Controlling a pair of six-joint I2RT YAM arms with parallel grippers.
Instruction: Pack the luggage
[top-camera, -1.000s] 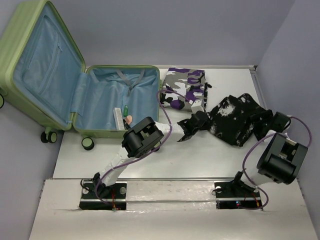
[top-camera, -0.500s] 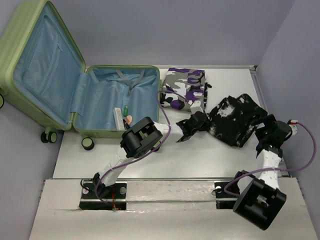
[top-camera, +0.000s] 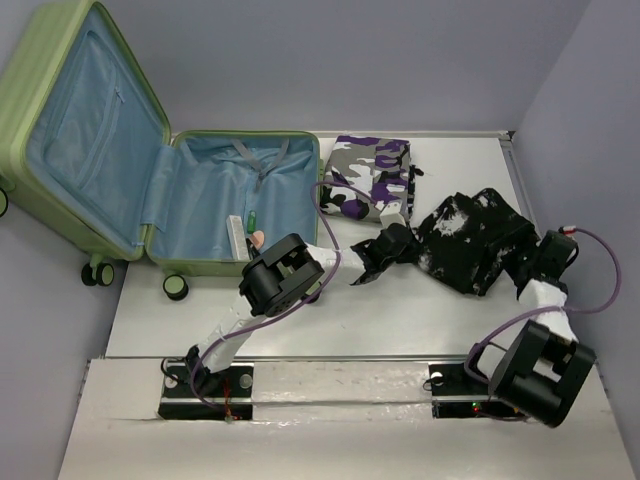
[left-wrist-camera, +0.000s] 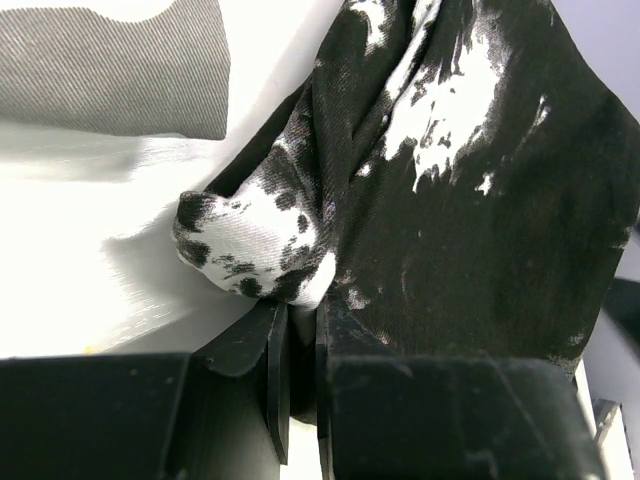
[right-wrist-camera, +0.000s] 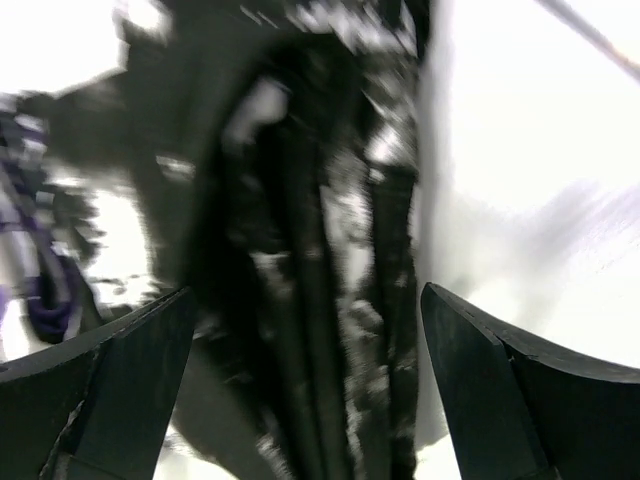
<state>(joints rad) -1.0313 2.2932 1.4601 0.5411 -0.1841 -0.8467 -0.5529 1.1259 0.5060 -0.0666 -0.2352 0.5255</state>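
The left claw (left-wrist-camera: 297, 330) pinched just a corner of the black garment (top-camera: 470, 240), the right claw (right-wrist-camera: 305, 295) gaping empty; the cloth could slip.

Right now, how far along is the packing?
Done: the luggage lies open with a few small items inside. In hand: the left gripper is shut on an edge of the black-and-white garment; the right gripper is open at its other side. Left: that garment and the camo cloth lie on the table.
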